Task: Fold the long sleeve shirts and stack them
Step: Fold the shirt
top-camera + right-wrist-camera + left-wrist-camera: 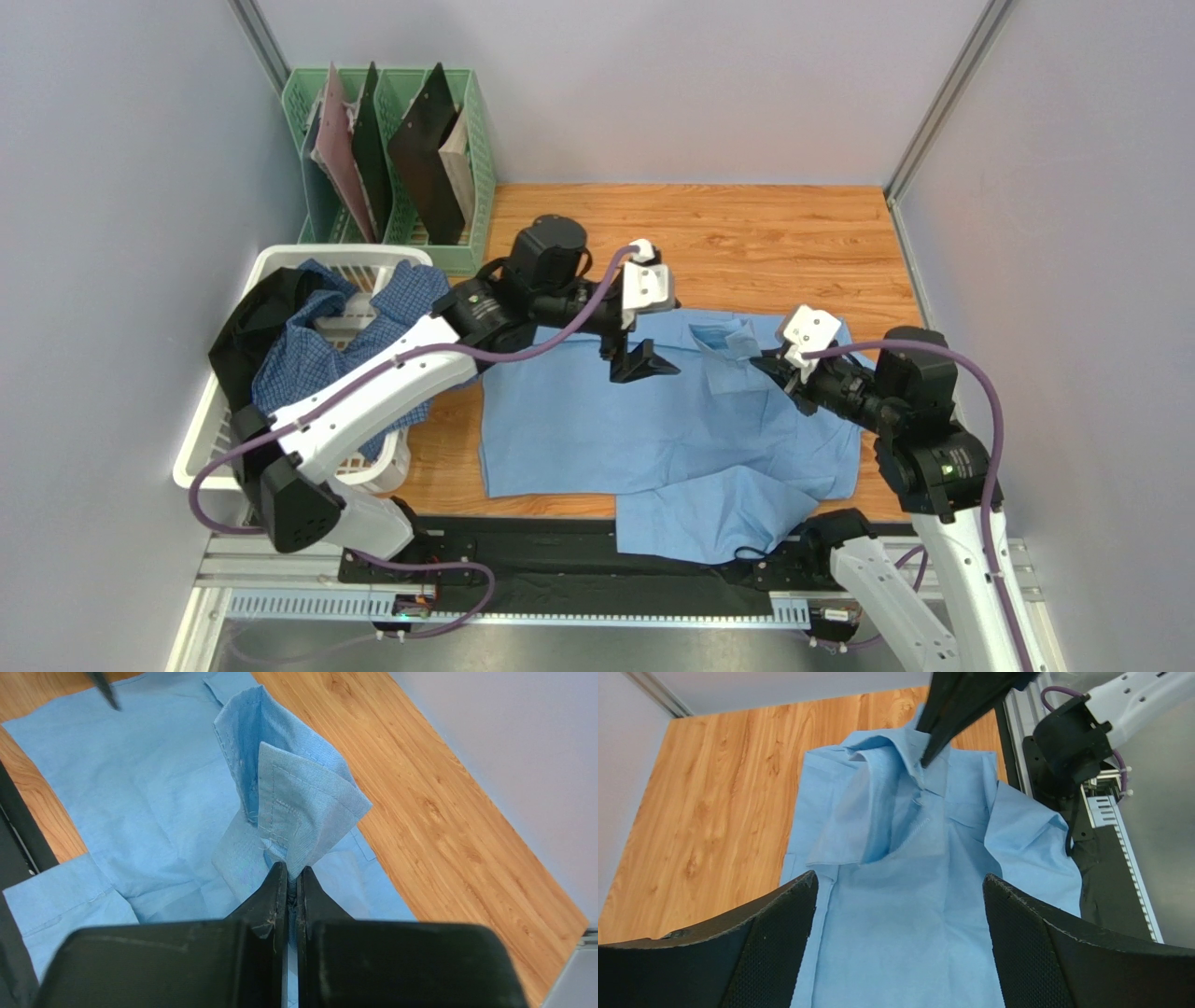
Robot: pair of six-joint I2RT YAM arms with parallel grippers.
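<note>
Light blue shirt (659,420) fold clamped in right gripper (288,871); left gripper (899,877) spread wide, empty, above it.

Left gripper (899,882): jaws wide apart above the light blue shirt (913,833), nothing between them but the cloth below. Shirt lies spread on the wooden desk (703,812), collar end at the right, a flap of cloth turned over near the far edge. Right gripper (927,754) at the top edge, jaws pressed together, tip at a sleeve's cuff end.
</note>
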